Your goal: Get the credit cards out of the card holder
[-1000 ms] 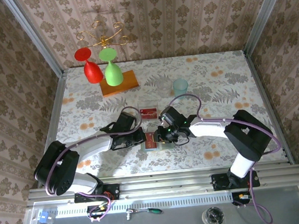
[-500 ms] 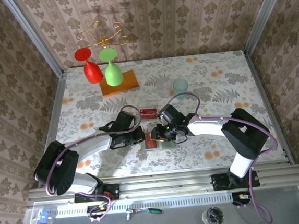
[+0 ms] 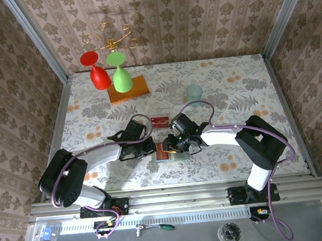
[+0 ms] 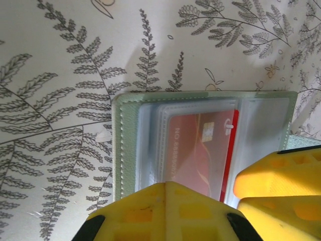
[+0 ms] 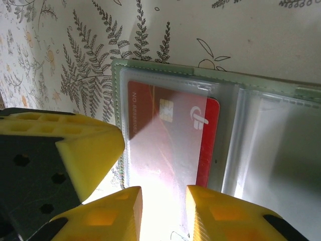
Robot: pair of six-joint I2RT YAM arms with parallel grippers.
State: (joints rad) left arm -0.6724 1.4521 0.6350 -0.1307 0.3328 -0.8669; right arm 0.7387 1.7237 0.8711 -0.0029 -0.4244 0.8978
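You've got brownish damask-pattern wallpaper walls (image 3: 197, 16) on three sides, silver aluminium corner posts (image 3: 35, 38), and a desk with a pale fern-and-flower print top (image 3: 242, 85). A silver slotted metal rail (image 3: 179, 198) runs along its near edge. The light's soft and even.

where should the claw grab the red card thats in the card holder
Grip the red card by its bare long edge nearest the fold of the card holder; the clear sleeve covers the rest. It lies flat, so come from above on the fold side and likely drag that edge toward the middle before pinching.
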